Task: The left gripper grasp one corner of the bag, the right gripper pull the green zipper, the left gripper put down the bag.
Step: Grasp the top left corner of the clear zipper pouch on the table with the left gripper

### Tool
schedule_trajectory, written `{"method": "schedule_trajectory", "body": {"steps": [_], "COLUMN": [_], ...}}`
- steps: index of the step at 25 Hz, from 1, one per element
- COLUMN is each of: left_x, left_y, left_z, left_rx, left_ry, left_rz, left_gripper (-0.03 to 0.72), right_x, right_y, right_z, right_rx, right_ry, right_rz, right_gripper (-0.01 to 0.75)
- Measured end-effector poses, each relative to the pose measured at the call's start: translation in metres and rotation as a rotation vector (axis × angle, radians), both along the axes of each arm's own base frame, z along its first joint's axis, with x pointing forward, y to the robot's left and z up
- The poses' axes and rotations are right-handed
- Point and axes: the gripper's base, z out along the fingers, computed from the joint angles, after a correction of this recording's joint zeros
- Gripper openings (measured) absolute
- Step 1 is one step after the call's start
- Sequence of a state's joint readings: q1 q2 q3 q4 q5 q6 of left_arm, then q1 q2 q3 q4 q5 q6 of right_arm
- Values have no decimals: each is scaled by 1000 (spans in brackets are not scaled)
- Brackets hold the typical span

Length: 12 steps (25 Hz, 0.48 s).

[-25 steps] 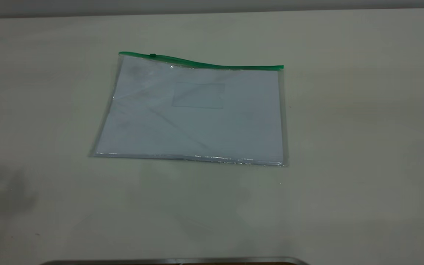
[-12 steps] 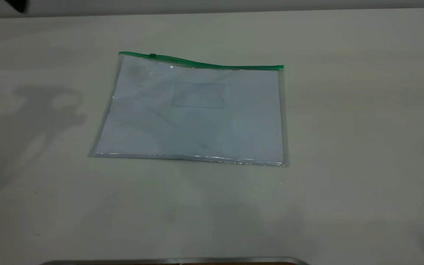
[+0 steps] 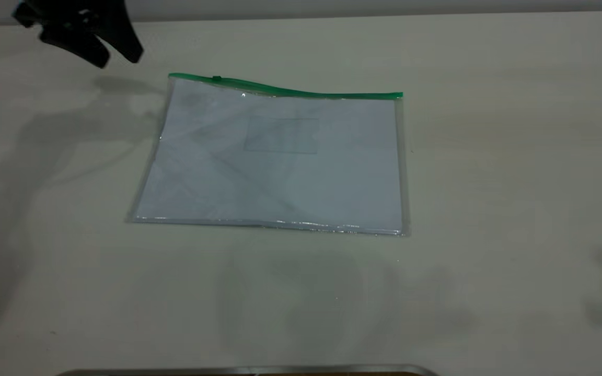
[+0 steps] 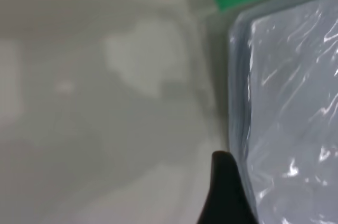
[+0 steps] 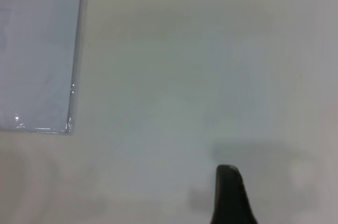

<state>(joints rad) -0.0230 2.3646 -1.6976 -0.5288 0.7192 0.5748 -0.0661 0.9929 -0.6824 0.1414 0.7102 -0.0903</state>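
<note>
- The left hand (image 3: pixel 115 55) is in the air over the far left corner of the counter (image 3: pixel 489 156). The exterior view cuts off its upper part at the top edge. Two tapered black fingers (image 3: pixel 128 47) point down and toward the bag, and they stand a little spread, with nothing between them.
- In the left wrist view only one dark fingertip (image 4: pixel 224 192) shows, close beside the bag's corner; I cannot tell from there if it touches the plastic.
- The left hand is near the far left corner of the bag (image 3: pixel 275 162) but apart from it. Its shadow falls on the counter between them.
- The bag lies flat near the middle of the counter. White paper is inside, and a small clear pocket (image 3: pixel 281 135) is on its top face, hard to make out.
- The green zipper (image 3: pixel 290 92) runs along the bag's far edge. It is a little wavy and raised near the left end, where the small slider tab (image 3: pixel 217 78) sits.
- The right hand (image 5: pixel 231 197) does not appear in the exterior view. The right wrist view shows only one dark tip of it, over bare counter well apart from the bag's right edge, so I cannot tell if it is spread or pressed together.
- A grey metal strip (image 3: pixel 249 371) is cut off at the near edge.
</note>
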Motion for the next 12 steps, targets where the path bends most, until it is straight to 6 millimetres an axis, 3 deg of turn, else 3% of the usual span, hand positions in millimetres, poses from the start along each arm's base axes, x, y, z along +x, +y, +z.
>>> {"method": "schedule_trajectory", "body": {"steps": [12], "left_x": [4], "left_y": [-9], "left_z": [-54], "left_rx": [-88], "left_ry": [-35], "left_rz": [-105], "left_gripper": [590], "right_x": [2], "right_y": [0], "right_z": [0], "right_rx": [-2], "right_ry": [-8], "right_rz": [-1], "right_gripper": [534]}}
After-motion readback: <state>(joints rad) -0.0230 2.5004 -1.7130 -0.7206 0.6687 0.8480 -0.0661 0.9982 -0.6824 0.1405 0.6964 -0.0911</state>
